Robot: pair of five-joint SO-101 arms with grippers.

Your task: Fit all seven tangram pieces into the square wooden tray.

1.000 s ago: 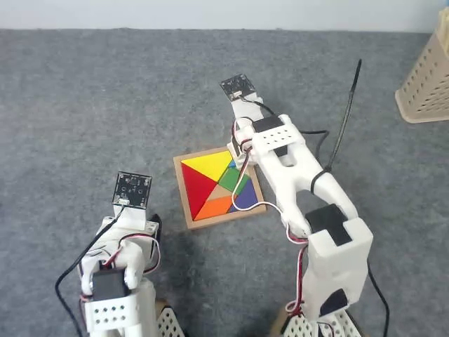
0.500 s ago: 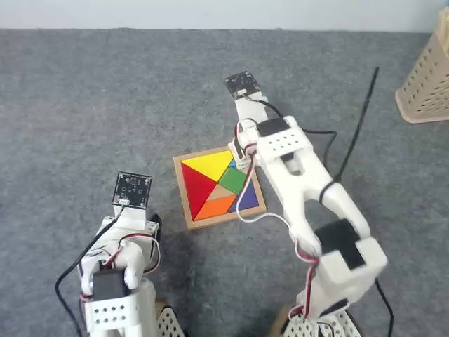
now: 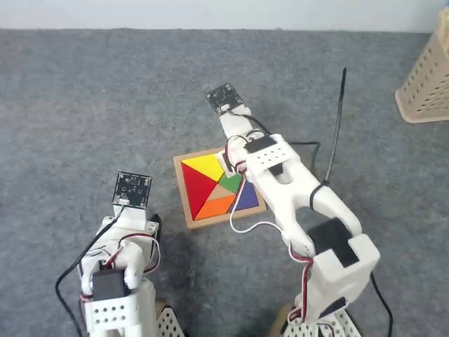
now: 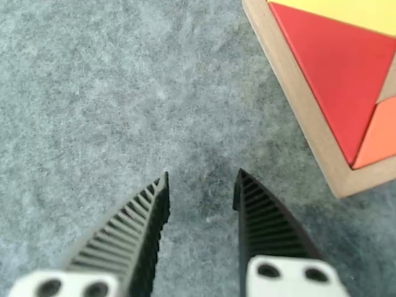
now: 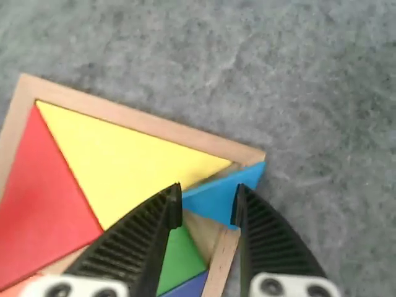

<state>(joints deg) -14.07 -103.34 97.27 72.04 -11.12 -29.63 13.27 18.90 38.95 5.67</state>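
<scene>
High view: the square wooden tray [image 3: 181,196] lies at mid-frame on the grey felt tabletop [image 3: 84,105]. A big yellow triangle [image 3: 203,167], a big red triangle [image 3: 196,191] and an orange piece [image 3: 216,208] lie flat in it, with a green piece [image 3: 232,184] and a violet piece [image 3: 248,199] partly hidden toward its right side. The right arm [image 3: 295,186] stretches from the lower right of the frame and covers the tray's upper right corner, so what lies there cannot be seen. The left arm [image 3: 119,281] sits at the lower left, well apart from the tray. A beige perforated basket [image 3: 426,77] stands at the upper right edge.

The right wrist view uncovers that hidden corner. A small blue triangle [image 5: 213,203] lies skewed, its tip riding over the tray's rim, and bare wood shows beside it. The right gripper [image 5: 207,190] hangs just above it with a narrow gap between its jaws; whether the fingers [image 5: 154,226] touch the piece I cannot tell.

The left wrist view shows the left gripper [image 4: 201,185], narrowly parted and holding nothing, over bare felt near a tray corner that carries the red triangle.
</scene>
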